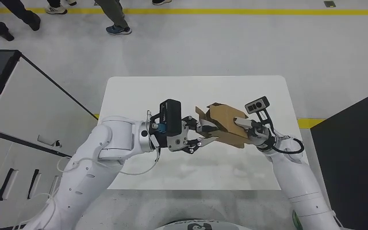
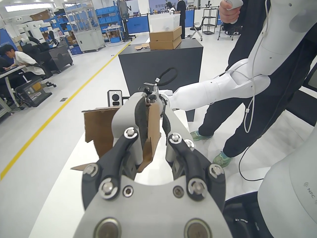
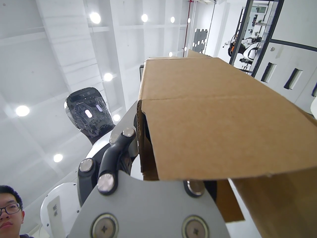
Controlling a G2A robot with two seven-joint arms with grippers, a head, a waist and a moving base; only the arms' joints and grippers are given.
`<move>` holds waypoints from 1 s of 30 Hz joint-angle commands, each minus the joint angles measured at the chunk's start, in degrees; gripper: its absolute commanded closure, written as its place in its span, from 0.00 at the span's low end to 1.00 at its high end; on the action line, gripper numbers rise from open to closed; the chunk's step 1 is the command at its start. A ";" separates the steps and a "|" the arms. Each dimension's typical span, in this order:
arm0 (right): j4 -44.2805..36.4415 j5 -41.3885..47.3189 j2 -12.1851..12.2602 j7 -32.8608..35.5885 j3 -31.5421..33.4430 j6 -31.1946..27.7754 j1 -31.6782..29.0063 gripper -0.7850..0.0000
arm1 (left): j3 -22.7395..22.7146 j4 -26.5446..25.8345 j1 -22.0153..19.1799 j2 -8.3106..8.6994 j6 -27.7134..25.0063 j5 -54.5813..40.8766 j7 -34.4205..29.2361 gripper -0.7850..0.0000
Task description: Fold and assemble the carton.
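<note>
White arms (image 1: 115, 144), silver left tool (image 2: 153, 107)

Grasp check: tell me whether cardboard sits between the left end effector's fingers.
Yes, a carton panel stands between the left end effector's fingers.

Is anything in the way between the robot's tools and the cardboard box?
No, nothing visible is. The left tool is open around a flap of the carton, and the right tool grips the carton's other end.
</note>
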 commanded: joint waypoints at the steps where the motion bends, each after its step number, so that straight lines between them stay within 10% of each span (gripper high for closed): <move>1: -0.08 0.01 -0.01 -0.38 0.02 0.20 -0.09 1.00 | 0.16 -0.14 0.00 0.02 0.08 -0.10 -0.13 0.84; 30: -2.07 -0.80 -0.07 -4.06 0.61 0.18 -2.07 1.00 | 1.91 -1.81 0.97 0.36 0.91 -0.48 -1.12 0.82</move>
